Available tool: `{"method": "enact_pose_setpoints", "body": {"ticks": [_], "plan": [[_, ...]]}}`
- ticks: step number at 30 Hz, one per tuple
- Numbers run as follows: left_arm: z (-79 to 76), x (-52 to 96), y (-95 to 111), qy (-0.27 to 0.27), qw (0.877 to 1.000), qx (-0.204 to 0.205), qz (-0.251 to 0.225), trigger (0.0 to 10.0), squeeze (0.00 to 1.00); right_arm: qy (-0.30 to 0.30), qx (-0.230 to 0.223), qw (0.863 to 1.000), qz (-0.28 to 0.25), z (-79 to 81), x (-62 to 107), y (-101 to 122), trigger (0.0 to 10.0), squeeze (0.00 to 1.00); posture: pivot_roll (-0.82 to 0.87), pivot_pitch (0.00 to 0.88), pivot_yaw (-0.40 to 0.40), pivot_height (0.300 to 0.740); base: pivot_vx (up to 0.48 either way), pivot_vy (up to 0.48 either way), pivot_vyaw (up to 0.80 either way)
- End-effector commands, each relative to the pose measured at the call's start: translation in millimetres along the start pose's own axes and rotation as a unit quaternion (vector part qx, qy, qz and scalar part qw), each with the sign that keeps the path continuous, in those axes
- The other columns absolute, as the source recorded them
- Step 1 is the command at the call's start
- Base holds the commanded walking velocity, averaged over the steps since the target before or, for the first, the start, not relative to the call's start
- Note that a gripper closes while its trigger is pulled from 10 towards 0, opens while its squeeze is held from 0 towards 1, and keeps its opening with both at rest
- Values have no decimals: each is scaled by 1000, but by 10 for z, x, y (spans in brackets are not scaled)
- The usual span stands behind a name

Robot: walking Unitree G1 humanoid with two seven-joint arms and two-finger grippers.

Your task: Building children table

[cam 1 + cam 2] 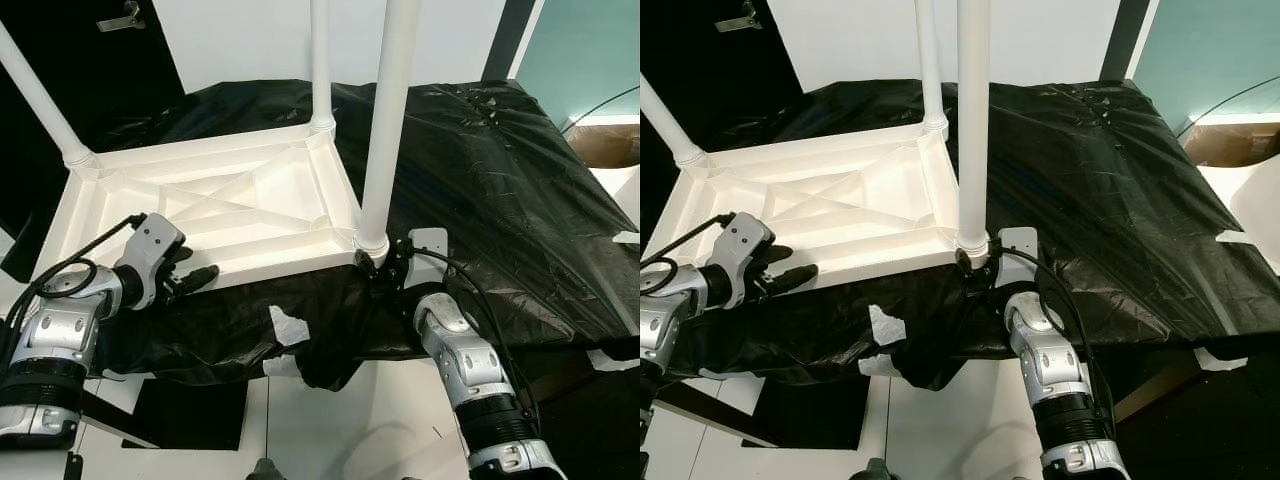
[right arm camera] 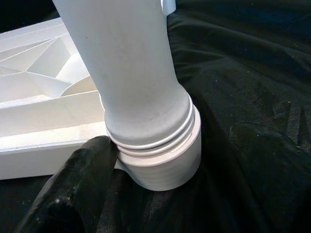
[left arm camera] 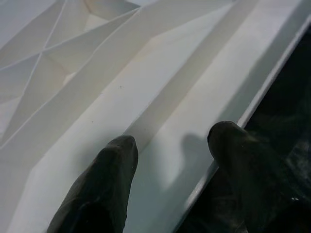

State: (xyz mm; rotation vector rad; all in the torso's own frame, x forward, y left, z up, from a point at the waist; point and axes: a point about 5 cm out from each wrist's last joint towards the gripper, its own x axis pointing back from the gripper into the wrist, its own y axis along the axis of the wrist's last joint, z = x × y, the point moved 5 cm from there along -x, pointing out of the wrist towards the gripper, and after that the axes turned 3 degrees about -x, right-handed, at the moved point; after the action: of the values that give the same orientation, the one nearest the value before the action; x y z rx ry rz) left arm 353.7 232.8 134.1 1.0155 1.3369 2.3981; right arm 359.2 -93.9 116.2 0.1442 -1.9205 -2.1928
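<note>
Two end effectors work at the near edge of an upside-down white children's table.

Right end effector [image 1: 383,268] sits at the base of the near-right leg [image 1: 388,110], one black finger [image 2: 80,182] touching the leg's threaded collar [image 2: 163,155]; whether its fingers are spread or pinching I cannot tell. Left end effector [image 1: 197,278] has its fingers [image 3: 104,184] spread apart over the near rim of the tabletop [image 1: 200,215]. That tabletop lies underside up on a counter draped in black plastic sheet [image 1: 500,170], with three white legs standing upward.
</note>
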Motion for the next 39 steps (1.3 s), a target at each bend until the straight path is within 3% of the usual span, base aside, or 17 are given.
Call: {"method": "enact_pose_setpoints", "body": {"ticks": [1, 8, 11, 17, 23, 24, 26, 27, 34, 39], "plan": [[-222, 25, -220, -111, 992, -19, 53, 10000, 0, -14, -3, 1000, 13, -59, 27, -65, 10000, 0, 29, 54, 40, 740, 0, 0, 0], [-253, 25, -288, -122, 990, -16, 67, 10000, 0, -17, -1, 1000, 12, -77, 25, -58, 10000, 0, 17, 58, 46, 740, 0, 0, 0], [-356, 79, -247, -166, 985, 21, 49, 10000, 0, -19, -3, 1000, 8, -75, 18, -37, 10000, 0, 14, 57, 46, 740, 0, 0, 0], [-276, -6, -380, -131, 988, -8, 84, 10000, 0, -21, -3, 1000, 10, -83, 25, -44, 10000, 0, 15, 57, 47, 740, 0, 0, 0], [-255, -144, -325, -106, 991, -15, 78, 10000, 0, -21, -4, 1000, 8, -84, 11, -28, 10000, 0, 9, 49, 52, 740, 0, 0, 0], [-281, -161, -305, -108, 991, -16, 73, 3098, 0, -22, -4, 1000, 8, -84, 12, -29, 10000, 0, 8, 48, 54, 740, 0, 0, 0], [-299, -172, -291, -109, 991, -16, 70, 3098, 0, -22, -4, 1000, 8, -84, 13, -30, 10000, 0, 8, 48, 54, 740, 0, 0, 0], [-323, -192, -282, -110, 991, -19, 68, 0, 0, -23, -4, 1000, 8, -86, 15, -32, 10000, 0, 8, 47, 55, 740, 0, 0, 0], [-417, -299, -164, -110, 992, -43, 47, 0, 0, -24, -6, 1000, 8, -83, 17, -38, 10000, 0, 6, 45, 59, 740, 0, 0, 0], [-527, -453, 115, -98, 993, -71, 2, 0, 0, -24, -7, 1000, 7, -82, 8, -33, 10000, 0, 17, 42, 57, 740, 0, 0, 0]]}}
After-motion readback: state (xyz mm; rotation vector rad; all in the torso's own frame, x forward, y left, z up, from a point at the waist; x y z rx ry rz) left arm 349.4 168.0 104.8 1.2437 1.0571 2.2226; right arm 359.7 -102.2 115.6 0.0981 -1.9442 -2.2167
